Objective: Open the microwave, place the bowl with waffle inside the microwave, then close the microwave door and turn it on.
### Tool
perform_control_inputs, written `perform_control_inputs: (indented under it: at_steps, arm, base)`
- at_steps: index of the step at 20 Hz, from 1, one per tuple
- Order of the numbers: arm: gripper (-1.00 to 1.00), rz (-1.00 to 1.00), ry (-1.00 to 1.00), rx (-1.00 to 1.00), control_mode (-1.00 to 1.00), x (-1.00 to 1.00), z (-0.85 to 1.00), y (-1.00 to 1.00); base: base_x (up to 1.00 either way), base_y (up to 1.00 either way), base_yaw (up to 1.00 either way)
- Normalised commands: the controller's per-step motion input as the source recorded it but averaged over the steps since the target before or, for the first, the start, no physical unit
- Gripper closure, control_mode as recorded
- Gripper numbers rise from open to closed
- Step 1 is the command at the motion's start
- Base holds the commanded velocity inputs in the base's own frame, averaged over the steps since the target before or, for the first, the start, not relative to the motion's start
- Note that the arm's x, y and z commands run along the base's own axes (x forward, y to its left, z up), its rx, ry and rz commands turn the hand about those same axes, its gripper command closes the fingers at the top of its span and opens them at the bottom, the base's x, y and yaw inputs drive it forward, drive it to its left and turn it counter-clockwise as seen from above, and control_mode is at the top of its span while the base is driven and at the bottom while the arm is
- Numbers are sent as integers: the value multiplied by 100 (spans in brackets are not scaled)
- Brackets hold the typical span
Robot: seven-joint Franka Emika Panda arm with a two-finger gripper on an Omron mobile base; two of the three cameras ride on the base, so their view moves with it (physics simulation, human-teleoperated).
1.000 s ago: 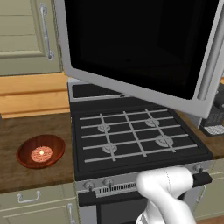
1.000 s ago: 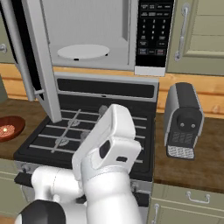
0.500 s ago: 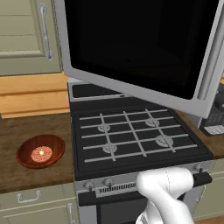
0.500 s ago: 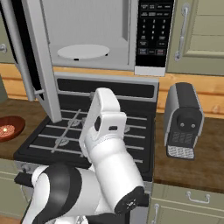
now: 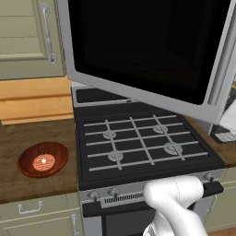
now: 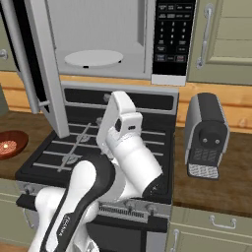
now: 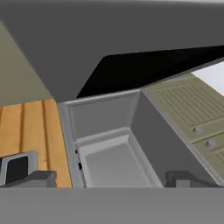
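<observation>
Arm has swung forward over the stove; door [image 5: 143, 50] stays wide open. Pincer [image 7: 107, 179] spread, empty. Bowl [image 5: 43, 159] with waffle [image 5: 44, 162] untouched on counter [image 5: 27, 184], left of stove. Next: fetch bowl.

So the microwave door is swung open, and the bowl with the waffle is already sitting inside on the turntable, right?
Not quite. The microwave door is open, but the bowl with the waffle sits on the wooden counter left of the stove, as the left base view shows. The turntable is bare in the right base view.
</observation>
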Motion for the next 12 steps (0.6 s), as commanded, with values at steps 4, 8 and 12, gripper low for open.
perform_control_inputs:
  at_steps: [4, 8, 12]
  arm:
    - [-100, 27, -5, 0, -100, 18, 0, 29]
    - [-100, 39, 0, 0, -100, 0, 3, 5]
    - [-100, 44, 0, -9, -100, 0, 10, 27]
  base:
    - [0, 0, 0]
    - [0, 0, 0]
    - [0, 0, 0]
